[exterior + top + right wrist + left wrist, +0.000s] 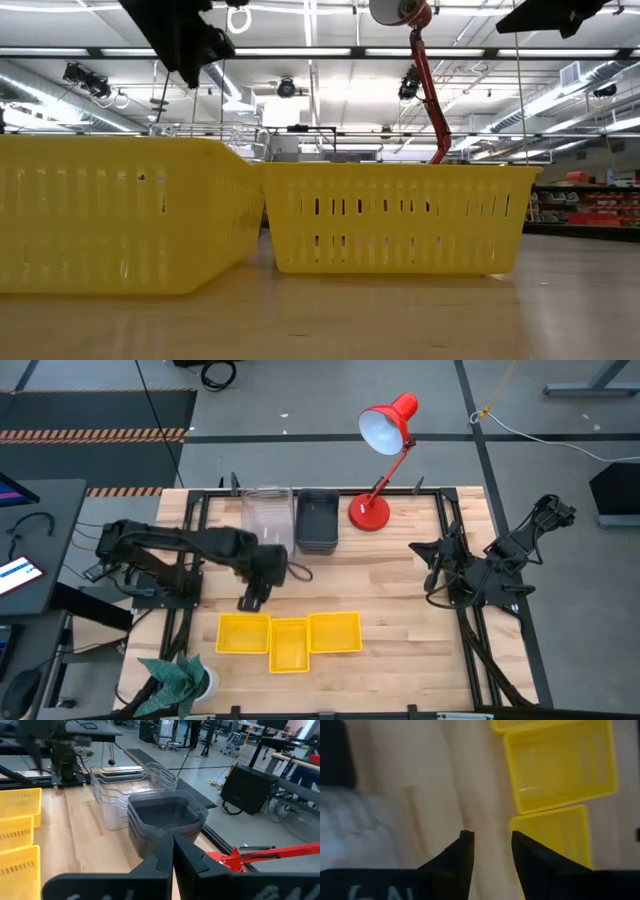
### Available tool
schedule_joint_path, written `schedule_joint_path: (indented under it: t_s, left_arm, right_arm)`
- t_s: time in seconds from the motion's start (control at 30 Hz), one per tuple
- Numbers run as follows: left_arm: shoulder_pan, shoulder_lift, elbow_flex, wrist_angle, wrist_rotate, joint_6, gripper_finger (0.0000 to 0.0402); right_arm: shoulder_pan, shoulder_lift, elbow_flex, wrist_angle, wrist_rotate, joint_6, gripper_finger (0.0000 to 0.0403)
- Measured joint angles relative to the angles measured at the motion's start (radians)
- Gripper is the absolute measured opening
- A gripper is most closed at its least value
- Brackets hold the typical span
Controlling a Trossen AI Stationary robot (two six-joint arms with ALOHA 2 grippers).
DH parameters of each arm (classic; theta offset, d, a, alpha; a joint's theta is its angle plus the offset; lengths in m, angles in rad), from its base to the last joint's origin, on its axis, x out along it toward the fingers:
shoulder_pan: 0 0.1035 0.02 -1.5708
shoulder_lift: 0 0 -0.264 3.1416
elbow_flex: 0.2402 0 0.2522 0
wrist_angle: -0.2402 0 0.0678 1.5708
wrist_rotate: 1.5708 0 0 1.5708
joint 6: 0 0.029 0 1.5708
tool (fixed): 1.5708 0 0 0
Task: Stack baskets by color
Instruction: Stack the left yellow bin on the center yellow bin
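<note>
Three yellow baskets [243,633] [289,644] [334,632] rest on their bottoms side by side near the table's front edge. A stack of clear baskets [267,518] and a stack of dark grey baskets [317,520] stand at the far edge. My left gripper [248,603] [492,845] hovers open over bare wood, between the clear stack and the left yellow basket [555,845], with nothing between its fingers. My right gripper [173,851] is shut and empty, raised at the table's right side [430,565], and points toward the grey stack [167,817].
A red desk lamp [375,508] stands at the far edge, right of the grey stack. A green plant [178,678] sits at the near left corner. Black frame rails [470,630] run along the left and right sides. Bare wood lies between the yellow row and the far stacks.
</note>
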Motion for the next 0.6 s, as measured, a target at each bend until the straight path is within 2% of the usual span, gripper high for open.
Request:
schedule_joint_path:
  t_s: [0.3,0.53,0.6]
  left_arm:
    - [-0.196,0.05,0.0,0.003,-0.021,-0.287,0.0122]
    - [-0.311,0.126,0.0,-0.013,-0.014,-0.398,0.0137]
    - [-0.334,0.156,0.0,-0.047,-0.052,-0.433,0.0141]
  right_arm:
    - [-0.036,0.0,0.0,0.14,-0.005,-0.156,0.0013]
    - [-0.067,0.0,0.0,0.156,-0.012,-0.188,0.001]
    - [-0.077,0.0,0.0,0.161,-0.021,-0.204,0.001]
